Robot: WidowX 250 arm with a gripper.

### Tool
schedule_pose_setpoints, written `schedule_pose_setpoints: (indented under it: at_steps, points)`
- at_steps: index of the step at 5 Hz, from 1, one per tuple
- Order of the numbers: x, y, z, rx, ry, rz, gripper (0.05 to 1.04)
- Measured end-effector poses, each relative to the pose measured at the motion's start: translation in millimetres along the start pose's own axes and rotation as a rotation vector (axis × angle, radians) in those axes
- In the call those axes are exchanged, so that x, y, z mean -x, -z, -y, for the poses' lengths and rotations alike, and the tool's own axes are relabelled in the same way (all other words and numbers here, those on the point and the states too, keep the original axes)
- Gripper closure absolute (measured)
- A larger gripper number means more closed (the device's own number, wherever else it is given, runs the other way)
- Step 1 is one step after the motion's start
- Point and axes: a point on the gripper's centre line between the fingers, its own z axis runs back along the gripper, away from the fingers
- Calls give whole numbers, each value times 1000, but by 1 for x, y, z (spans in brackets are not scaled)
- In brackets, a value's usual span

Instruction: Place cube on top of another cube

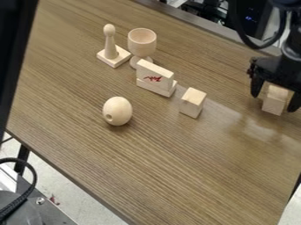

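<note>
Upright wooden goblet [142,43], beside peg stand [110,49], open hand [274,102] around cube [274,105]

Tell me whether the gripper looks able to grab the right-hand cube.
Likely yes: the gripper is at the right-hand cube, a finger to either side and nothing visible blocking them.

Nothing can be read — the red scrawl [153,79] on the wooden slab [164,75] is illegible.
</note>
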Motion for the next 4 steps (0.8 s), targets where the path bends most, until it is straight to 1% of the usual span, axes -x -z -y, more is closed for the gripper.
schedule_pose_setpoints:
  at_steps: [1,2,3,4]
  points:
    - [5,6,-3,-7,21,0,398]
    - [11,11,-6,-9,40,9,512]
    - [24,3,-13,32,80,-3,513]
    - [33,-26,-32,72,72,6,513]
